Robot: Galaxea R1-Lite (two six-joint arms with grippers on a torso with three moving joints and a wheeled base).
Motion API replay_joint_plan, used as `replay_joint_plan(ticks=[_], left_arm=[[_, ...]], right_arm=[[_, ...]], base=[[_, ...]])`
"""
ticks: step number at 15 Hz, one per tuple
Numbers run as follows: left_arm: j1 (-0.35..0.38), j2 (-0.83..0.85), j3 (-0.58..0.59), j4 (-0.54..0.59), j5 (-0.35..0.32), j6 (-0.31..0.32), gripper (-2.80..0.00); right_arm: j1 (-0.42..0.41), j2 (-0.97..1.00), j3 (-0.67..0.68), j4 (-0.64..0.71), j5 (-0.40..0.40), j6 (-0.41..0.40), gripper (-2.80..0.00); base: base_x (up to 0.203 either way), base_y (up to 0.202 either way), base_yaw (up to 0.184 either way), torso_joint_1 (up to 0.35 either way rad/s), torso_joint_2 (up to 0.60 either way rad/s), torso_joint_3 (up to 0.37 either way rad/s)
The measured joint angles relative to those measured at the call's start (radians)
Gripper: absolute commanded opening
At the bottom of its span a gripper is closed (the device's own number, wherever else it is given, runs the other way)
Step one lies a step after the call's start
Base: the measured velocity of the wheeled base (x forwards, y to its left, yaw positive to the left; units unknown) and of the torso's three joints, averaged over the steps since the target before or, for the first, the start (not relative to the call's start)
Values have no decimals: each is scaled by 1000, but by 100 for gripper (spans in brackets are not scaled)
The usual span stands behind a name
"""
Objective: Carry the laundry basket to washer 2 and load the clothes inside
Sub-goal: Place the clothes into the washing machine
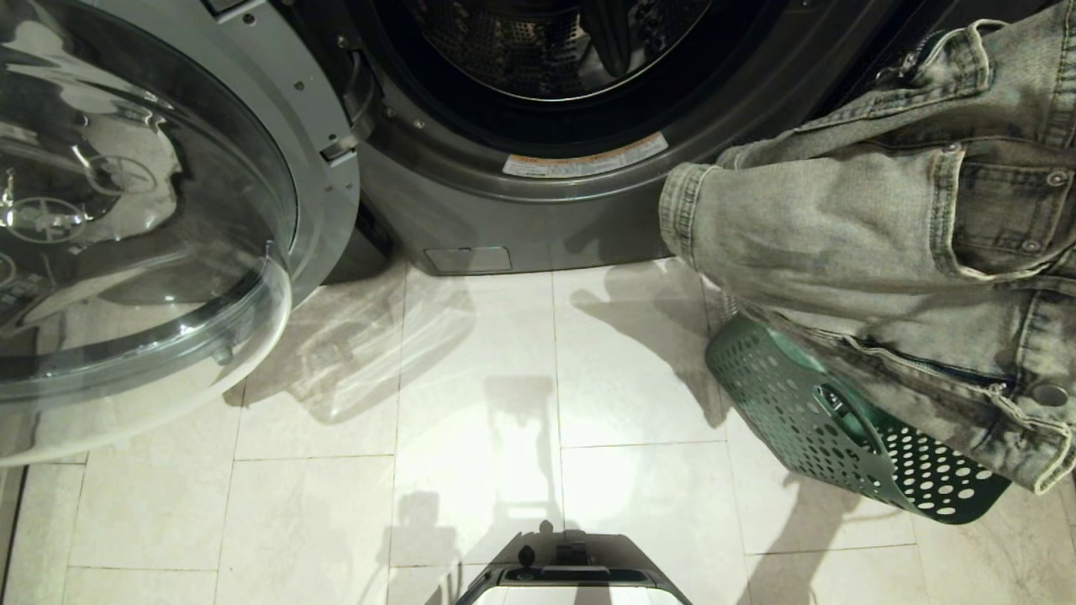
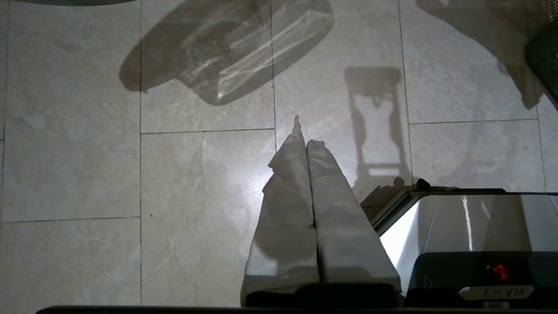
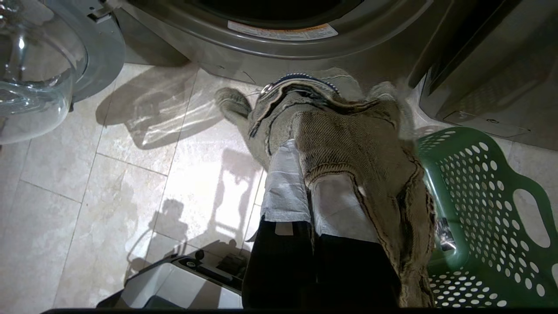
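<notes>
The right gripper (image 3: 301, 152) is pinching a pair of faded denim pants (image 1: 891, 244) between closed fingers, the cloth hanging over them above the green basket (image 1: 841, 428), which is sitting on the tile floor (image 1: 471, 420) just right of the washer (image 1: 538, 168). The washer's door (image 1: 143, 218) is standing wide open to the left — its dark drum (image 1: 538, 42) is showing. The left gripper (image 2: 303, 139) is hanging low over bare tiles beside the robot's base (image 2: 457, 226), fingers pressed together and holding nothing.
</notes>
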Motion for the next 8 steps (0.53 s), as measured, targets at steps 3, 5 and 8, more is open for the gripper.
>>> replay_joint_plan(ticks=[3, 5, 8], left_arm=[[0, 0, 0, 0, 0, 0, -280], [0, 0, 0, 0, 0, 0, -280], [0, 0, 0, 0, 0, 0, -280]], right_arm=[[9, -9, -1, 1, 0, 1, -280], [13, -10, -1, 2, 0, 2, -280], [17, -13, 3, 4, 0, 2, -280]], base=[[0, 0, 0, 0, 0, 0], [0, 0, 0, 0, 0, 0], [1, -8, 110, 2, 0, 5]])
